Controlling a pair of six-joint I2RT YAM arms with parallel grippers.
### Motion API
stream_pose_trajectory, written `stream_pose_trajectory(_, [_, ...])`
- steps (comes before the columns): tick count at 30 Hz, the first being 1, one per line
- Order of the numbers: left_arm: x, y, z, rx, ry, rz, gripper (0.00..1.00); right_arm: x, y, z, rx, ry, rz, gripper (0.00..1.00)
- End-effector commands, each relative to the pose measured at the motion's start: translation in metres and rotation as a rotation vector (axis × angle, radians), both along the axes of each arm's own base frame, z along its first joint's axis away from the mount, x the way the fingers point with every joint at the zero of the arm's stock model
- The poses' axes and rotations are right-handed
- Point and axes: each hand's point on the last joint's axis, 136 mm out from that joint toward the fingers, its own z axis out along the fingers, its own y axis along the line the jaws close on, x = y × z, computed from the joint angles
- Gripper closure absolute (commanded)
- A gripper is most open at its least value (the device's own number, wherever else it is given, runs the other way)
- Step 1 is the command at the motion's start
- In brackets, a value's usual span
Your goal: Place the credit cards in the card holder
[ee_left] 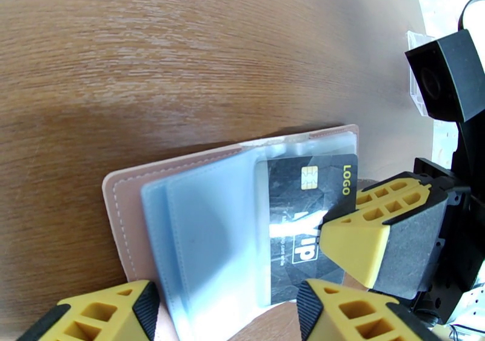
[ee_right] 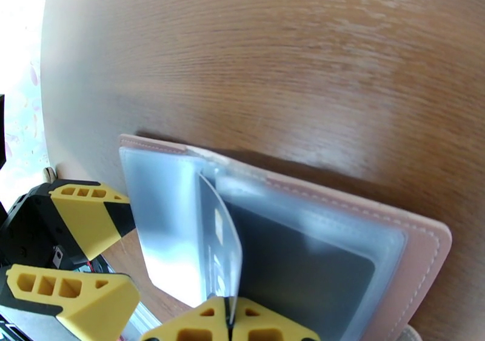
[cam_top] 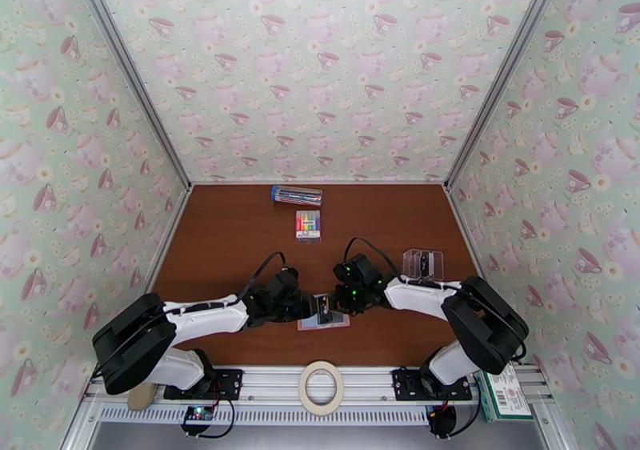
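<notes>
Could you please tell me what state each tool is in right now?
Left tool: open, over the card holder.
Right tool: closed on the dark credit card.

You've got a brown wood-grain bench carrying four things: the card holder lies open at the near edge, a marker pack sits mid-bench, a blue-ended pen box lies beyond it at the far edge, and a clear plastic stand stands off to the right.
</notes>
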Motion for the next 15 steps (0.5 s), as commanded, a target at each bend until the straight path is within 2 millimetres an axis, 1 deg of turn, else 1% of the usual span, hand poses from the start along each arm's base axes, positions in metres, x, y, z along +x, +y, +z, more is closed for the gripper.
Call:
stream_pose_trajectory(1, [0.0006,0.0004,0.0021,0.023,-0.007,-0.004,0.33,-0.0118,-0.0139,-0.0239,-0.1,0.054,0.007,1.0])
stream_pose_trajectory(15, [0.0009,-0.0006,0.0025,0.021,-0.006,-0.006,0.33,-0.0118,-0.0142,-0.0274,-0.112,0.063,0.014,1.0])
